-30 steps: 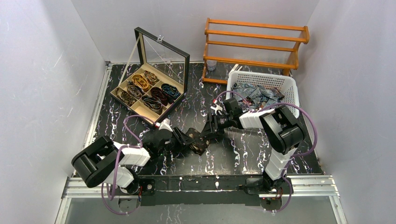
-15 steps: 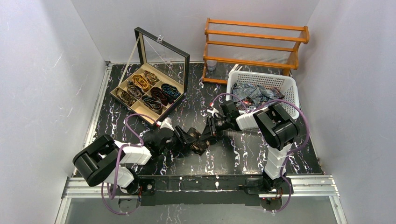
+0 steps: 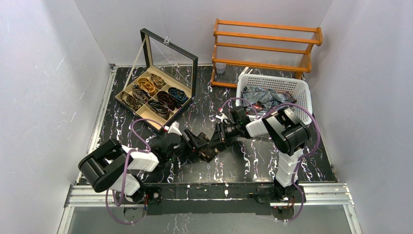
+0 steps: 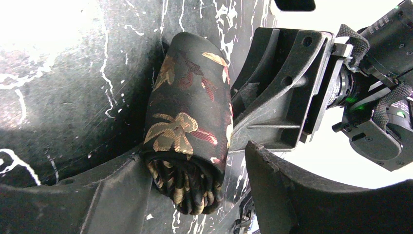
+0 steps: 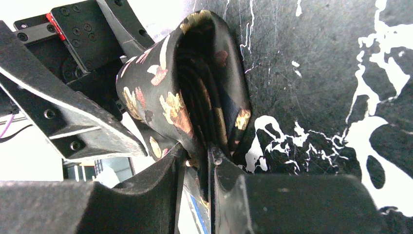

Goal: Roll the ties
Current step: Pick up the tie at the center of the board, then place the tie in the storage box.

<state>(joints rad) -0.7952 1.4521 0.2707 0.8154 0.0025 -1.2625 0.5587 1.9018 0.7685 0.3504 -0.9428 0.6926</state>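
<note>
Above: the rolled tie (image 3: 209, 152) lies where the arms meet. Left wrist: left gripper (image 4: 195, 165) stands wide, tie loose between its jaws. Right wrist: right gripper (image 5: 208, 163) pinches the tie's edge just ahead; hold that pinch firm lest the coil unwind

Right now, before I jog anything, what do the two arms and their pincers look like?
The left arm and right arm alternate black joint housings with white link shells; a looping purple cable runs along each. The left pincer and right pincer are matte black, with broad angular fingers and visible screw holes. A red tab marks the left pincer's mount.
</note>
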